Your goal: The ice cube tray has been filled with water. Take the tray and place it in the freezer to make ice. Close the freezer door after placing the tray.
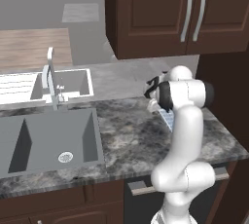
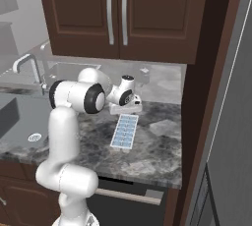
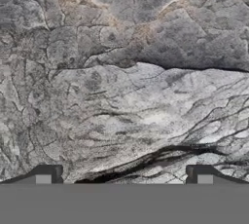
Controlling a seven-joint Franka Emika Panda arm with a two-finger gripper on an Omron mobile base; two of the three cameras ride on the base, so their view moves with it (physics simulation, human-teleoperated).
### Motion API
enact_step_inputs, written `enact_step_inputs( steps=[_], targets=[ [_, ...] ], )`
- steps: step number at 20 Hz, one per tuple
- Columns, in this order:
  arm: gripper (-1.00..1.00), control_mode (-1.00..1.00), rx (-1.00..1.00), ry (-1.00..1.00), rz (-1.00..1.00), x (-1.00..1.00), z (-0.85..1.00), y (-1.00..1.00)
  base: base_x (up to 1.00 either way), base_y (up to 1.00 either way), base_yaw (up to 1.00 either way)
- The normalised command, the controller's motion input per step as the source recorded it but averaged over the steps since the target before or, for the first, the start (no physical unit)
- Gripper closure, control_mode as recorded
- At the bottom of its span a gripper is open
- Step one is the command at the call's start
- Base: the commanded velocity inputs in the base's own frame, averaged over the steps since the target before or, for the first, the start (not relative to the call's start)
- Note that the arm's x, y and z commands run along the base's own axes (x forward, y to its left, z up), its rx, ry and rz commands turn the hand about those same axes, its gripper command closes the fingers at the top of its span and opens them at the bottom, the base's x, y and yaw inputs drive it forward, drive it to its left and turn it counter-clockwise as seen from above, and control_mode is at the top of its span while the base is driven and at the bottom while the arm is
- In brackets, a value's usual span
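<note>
The ice cube tray (image 2: 124,131) lies flat on the dark marble counter (image 2: 152,156), a white tray whose cells show pale blue water. In the left base view a corner of the ice cube tray (image 1: 167,118) peeks out behind my arm. My gripper (image 2: 127,112) hangs just beyond the tray's far end, close to the backsplash, and is not touching it. In the hand view the gripper (image 3: 124,177) is open, its two fingertips (image 3: 48,174) wide apart over bare stone. The light grey fridge front (image 2: 231,122) rises at the far right; the freezer's inside is hidden.
A grey double sink (image 1: 53,140) with a faucet (image 1: 50,79) lies to the left. Dark wood wall cabinets (image 2: 118,14) hang over the counter. A tall dark wood panel (image 2: 197,97) separates the counter from the fridge. A dishwasher front (image 2: 128,193) sits below the counter edge.
</note>
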Motion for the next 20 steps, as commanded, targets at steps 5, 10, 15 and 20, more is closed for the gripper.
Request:
enact_step_inputs(
  steps=[5,10,15,20],
  targets=[
    [-1.0,-1.0,0.0,0.0,0.0,-0.97,-0.08,-0.13,0.0,0.0,0.0],
    [-1.0,-1.0,0.0,0.0,0.0,-0.75,-0.03,-0.12,0.0,0.0,0.0],
    [-1.0,-1.0,0.0,0.02,0.0,-0.55,-0.05,-0.17,0.0,0.0,0.0],
    [-1.0,-1.0,0.0,0.04,0.0,-0.46,-0.04,-0.22,0.0,0.0,0.0]
  ],
)
